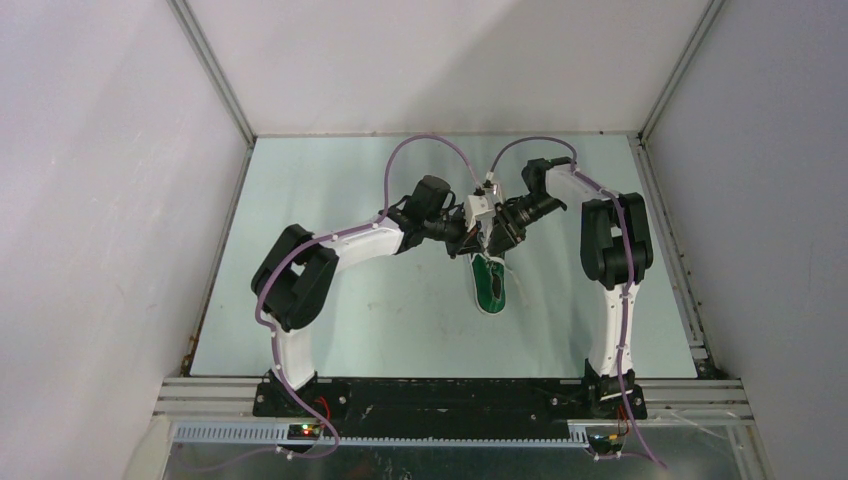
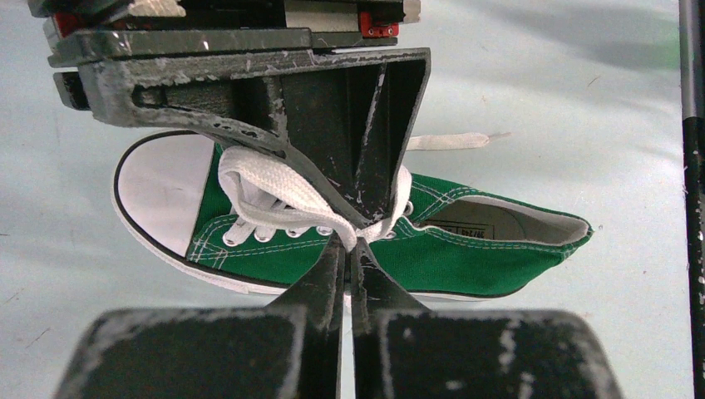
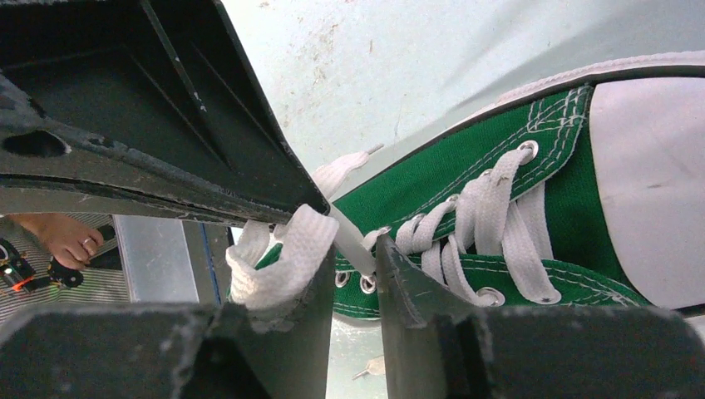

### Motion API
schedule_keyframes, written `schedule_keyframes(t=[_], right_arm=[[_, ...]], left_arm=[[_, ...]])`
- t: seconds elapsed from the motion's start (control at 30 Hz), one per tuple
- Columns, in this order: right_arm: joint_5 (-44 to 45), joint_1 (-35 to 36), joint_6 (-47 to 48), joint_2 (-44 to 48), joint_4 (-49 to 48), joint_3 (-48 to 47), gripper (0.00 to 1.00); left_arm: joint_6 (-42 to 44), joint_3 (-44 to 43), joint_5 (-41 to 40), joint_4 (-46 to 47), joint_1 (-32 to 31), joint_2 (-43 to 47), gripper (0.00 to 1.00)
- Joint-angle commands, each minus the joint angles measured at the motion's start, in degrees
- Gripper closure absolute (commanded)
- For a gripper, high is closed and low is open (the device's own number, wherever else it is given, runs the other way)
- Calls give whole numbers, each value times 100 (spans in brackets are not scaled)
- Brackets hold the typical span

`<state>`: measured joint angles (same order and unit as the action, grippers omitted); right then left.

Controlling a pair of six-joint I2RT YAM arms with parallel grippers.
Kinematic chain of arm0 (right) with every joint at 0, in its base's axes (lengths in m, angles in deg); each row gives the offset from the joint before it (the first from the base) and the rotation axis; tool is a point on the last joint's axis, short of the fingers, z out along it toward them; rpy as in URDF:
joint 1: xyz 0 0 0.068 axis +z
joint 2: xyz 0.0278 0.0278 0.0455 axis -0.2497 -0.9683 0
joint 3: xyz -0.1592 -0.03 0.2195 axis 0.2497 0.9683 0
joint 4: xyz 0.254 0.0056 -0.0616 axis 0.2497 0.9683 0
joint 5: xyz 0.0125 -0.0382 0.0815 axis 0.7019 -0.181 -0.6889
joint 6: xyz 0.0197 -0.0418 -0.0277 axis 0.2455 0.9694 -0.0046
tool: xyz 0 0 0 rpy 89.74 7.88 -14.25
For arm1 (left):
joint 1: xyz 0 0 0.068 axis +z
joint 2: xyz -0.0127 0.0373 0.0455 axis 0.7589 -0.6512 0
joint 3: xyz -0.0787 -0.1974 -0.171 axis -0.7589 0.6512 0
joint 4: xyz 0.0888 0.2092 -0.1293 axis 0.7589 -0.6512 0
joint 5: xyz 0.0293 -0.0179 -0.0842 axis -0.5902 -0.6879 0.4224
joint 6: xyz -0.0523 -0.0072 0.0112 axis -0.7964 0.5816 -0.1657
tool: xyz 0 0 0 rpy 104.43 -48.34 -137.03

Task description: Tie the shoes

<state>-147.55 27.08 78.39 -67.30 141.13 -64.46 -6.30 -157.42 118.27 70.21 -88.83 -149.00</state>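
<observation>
A small green sneaker [image 1: 490, 285] with a white toe cap lies on the table, toe toward the far wall. Both grippers meet over its lacing. In the left wrist view the shoe [image 2: 474, 249] sits upright, and my left gripper [image 2: 356, 243] is shut on a white lace [image 2: 266, 187] at the eyelets. My right gripper [image 3: 353, 249] has its jaws apart, with one lace strand running between the tips. A lace loop [image 3: 278, 258] is draped over its left finger. In the top view the left gripper [image 1: 472, 243] and right gripper [image 1: 496, 240] almost touch.
A loose lace end [image 2: 449, 141] lies on the pale table beyond the shoe. White walls enclose the table on three sides, and a metal rail [image 1: 450, 385] runs along the near edge. A person's hand [image 3: 62, 237] shows outside the enclosure.
</observation>
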Motion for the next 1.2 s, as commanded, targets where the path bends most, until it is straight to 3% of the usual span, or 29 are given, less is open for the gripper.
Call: schedule_keyframes(t=[0.0, 0.17, 0.3, 0.67, 1.17], right_arm=[[105, 67, -44, 237, -139, 29, 76], [223, 37, -362, 288, -356, 93, 93], [138, -171, -883, 575, -839, 281, 99], [-129, -418, -1055, 690, -677, 444, 99], [-733, -582, -1440, 646, -725, 747, 99]], left_arm=[[58, -15, 100, 62, 27, 152, 98], [77, -26, 138, 60, 29, 114, 98], [108, -45, 111, 59, 16, 54, 98], [21, -224, -534, 90, -142, -154, 100], [-246, 67, -1218, 830, -366, -266, 100]])
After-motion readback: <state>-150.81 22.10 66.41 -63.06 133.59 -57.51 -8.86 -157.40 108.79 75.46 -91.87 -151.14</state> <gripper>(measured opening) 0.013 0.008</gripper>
